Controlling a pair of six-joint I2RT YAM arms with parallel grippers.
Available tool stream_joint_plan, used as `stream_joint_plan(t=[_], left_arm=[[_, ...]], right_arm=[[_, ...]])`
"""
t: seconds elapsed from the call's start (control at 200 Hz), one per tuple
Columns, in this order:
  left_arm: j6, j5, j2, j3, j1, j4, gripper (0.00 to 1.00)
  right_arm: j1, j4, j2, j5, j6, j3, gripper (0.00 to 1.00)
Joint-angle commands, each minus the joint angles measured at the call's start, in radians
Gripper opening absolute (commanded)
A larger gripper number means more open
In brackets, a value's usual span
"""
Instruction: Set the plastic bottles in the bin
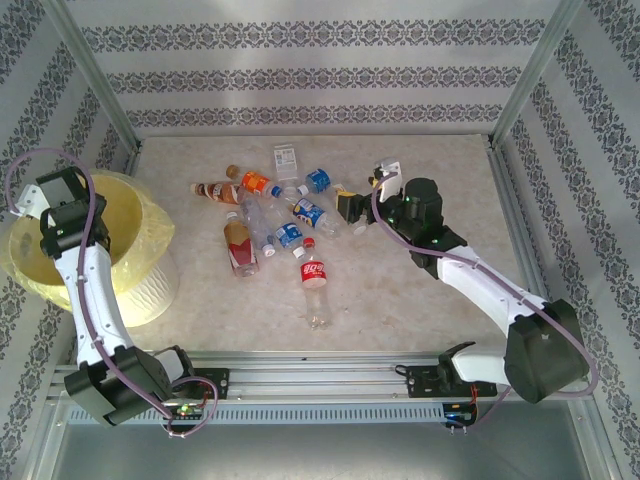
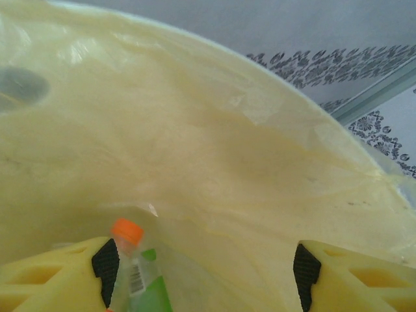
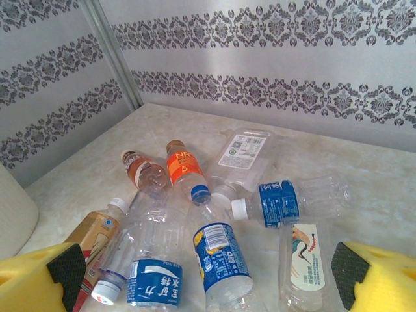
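Plastic bottles [image 1: 289,234] lie in a loose heap on the table [image 1: 440,320] directly under and ahead of the right gripper [image 3: 209,276], whose jaws stand wide apart and hold nothing. Between its fingers lies a blue-labelled bottle [image 3: 221,260]. A flattened clear bottle [image 3: 305,260] lies just beside one pad, a brown-labelled bottle [image 3: 94,234] beside the other, and an orange-labelled bottle [image 3: 182,166] lies farther ahead. A red-labelled bottle [image 1: 313,275] lies apart from the heap, behind that gripper toward the arm bases. The left gripper [image 2: 201,266] hangs over the bin [image 2: 260,162] with its jaws spread. An orange-capped bottle [image 2: 136,266] sits beyond the fingers, clear of both pads, inside the yellow liner.
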Motion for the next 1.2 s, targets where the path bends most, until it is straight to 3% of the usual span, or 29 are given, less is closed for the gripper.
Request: stream_joint_plan(t=[0.0,0.305,0.495,0.64,0.904,1.194], left_arm=[[-0.044,0.049,-0.008,0.025,0.007,0.050,0.75],[-0.015,0.191,-0.032,0.056,0.005,0.034,0.88],[-0.010,0.220,-0.066,0.072,0.004,0.026,0.92],[-0.012,0.321,-0.093,0.099,-0.012,0.032,0.98],[0.046,0.243,-0.115,0.202,-0.215,-0.024,1.00],[0.072,0.369,-0.020,0.296,-0.451,0.030,1.00]], right_arm=[[0.011,0.008,-0.042,0.022,-0.003,-0.021,0.98],[0.010,0.005,-0.060,0.155,0.044,-0.083,0.98],[0.009,-0.084,-0.048,0.255,0.094,-0.080,0.98],[0.009,-0.144,-0.021,0.302,0.114,-0.080,0.98],[0.009,-0.133,0.026,0.354,0.210,-0.126,0.98],[0.012,-0.138,0.077,0.321,0.210,-0.143,0.98]])
